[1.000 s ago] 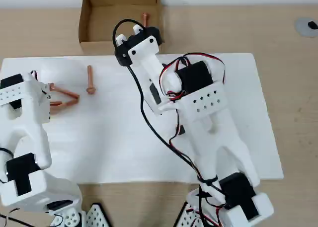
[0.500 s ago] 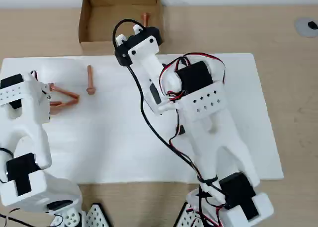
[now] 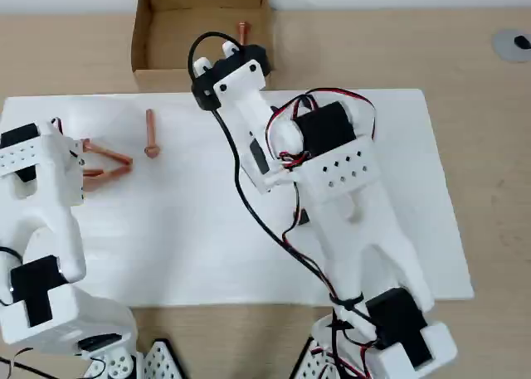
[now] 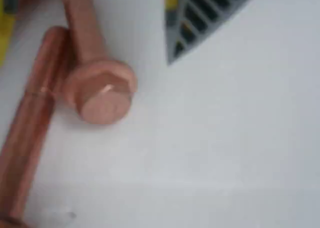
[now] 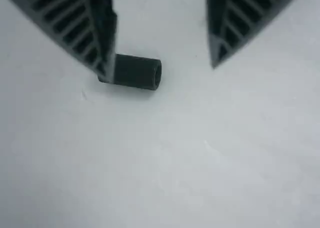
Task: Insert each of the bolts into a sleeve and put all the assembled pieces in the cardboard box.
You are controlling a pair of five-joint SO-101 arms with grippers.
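The right end effector point(image 5: 160, 48) is released. Its two dark ribbed fingers point(image 5: 90, 23) are spread wide over the white mat point(image 3: 207, 230). The sleeve point(image 5: 136, 72), a short black hollow cylinder, lies on its side against the tip of one finger and well apart from the other. From above, the right arm's white wrist housing point(image 3: 232, 72) covers that spot. It sits at the mat's far edge, just in front of the cardboard box point(image 3: 143, 31), an open-topped brown carton on the wooden desk point(image 3: 481, 64). A copper bolt point(image 3: 241, 31) shows inside the box by the wall nearest that wrist. A second bolt point(image 3: 150, 133), smooth-shanked with a wider head, lies alone on the mat between the two arms. Two more bolts point(image 3: 112, 153) lie in a V just beside the left end effector point(image 3: 76, 159). Close up, the hex-headed bolt point(image 4: 102, 91), with a round flange under its head, touches the shank of the plain-shanked bolt point(image 4: 30, 138). Whether the left end effector is clenched or released cannot be told.
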